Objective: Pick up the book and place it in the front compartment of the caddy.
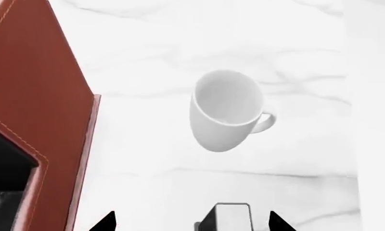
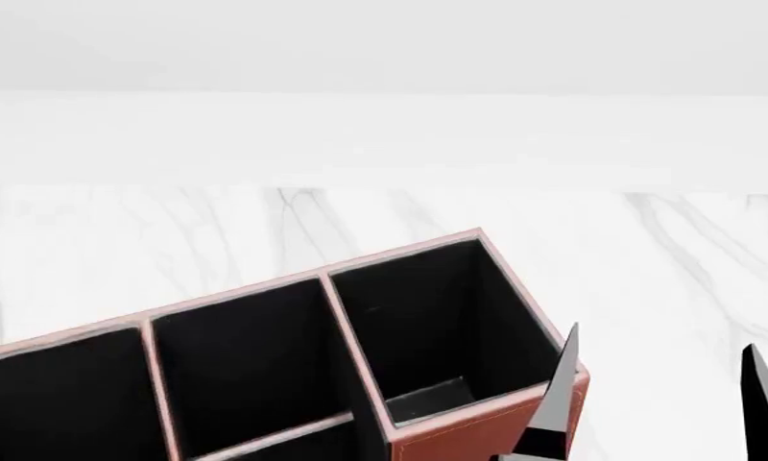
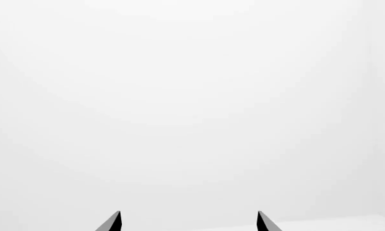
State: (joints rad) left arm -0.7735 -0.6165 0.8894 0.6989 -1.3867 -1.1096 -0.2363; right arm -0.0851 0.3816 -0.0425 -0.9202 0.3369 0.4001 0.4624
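In the left wrist view the book (image 1: 233, 217) shows only as a white page-edge strip with a black side, standing at the frame's edge. It sits between the fingertips of my left gripper (image 1: 191, 222), which is open and wider than the book. The reddish-brown caddy (image 1: 38, 96) stands to one side of it. From the head view the caddy (image 2: 468, 437) shows several black-lined compartments, all holding nothing. My right gripper (image 2: 660, 399) is open beside the caddy's right end, fingers pointing up and away; in its own view the right gripper (image 3: 188, 221) faces a blank white wall.
A white mug (image 1: 224, 113) stands upright on the white marble tabletop (image 1: 295, 57), beyond the book and apart from the caddy. A plain white wall (image 2: 384, 134) rises behind the table.
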